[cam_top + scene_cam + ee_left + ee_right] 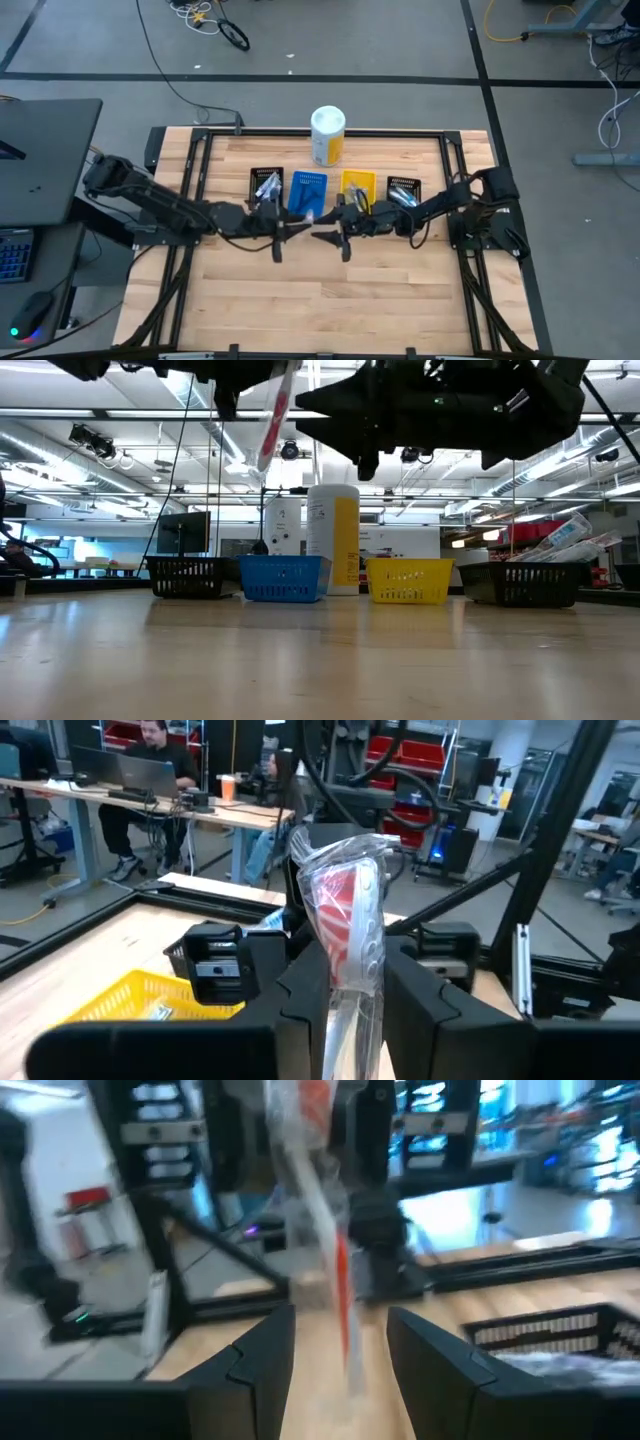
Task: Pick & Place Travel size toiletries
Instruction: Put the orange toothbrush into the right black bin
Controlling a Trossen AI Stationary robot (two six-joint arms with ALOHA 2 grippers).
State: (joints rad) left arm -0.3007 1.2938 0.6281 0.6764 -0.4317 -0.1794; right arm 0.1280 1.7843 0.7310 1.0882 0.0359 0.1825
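A red toothbrush in a clear wrapper (345, 915) is held high over the table's middle by my left gripper (352, 1005), which is shut on it. In the low view the toothbrush (274, 418) hangs tilted, well above the wood. My right gripper (340, 1355) is open and faces the left one at close range. The toothbrush (335, 1270) shows in the gap beyond its fingers, apart from them. In the high view the left gripper (292, 230) and the right gripper (326, 237) meet just in front of the bins. My left gripper pinches the wrapped toothbrush between its two fingers, on the wrapper's upper stretch. The red part of the brush stands out past the fingertips. The toothbrush is lifted clear of the table and tilted.
A row of small bins stands behind the grippers: a black bin (266, 186) with items, a blue bin (308, 190), a yellow bin (358, 184), and a black bin (403, 190) full of wrapped items. A white-and-yellow canister (327, 135) stands beyond them. Bare wood lies toward the near edge.
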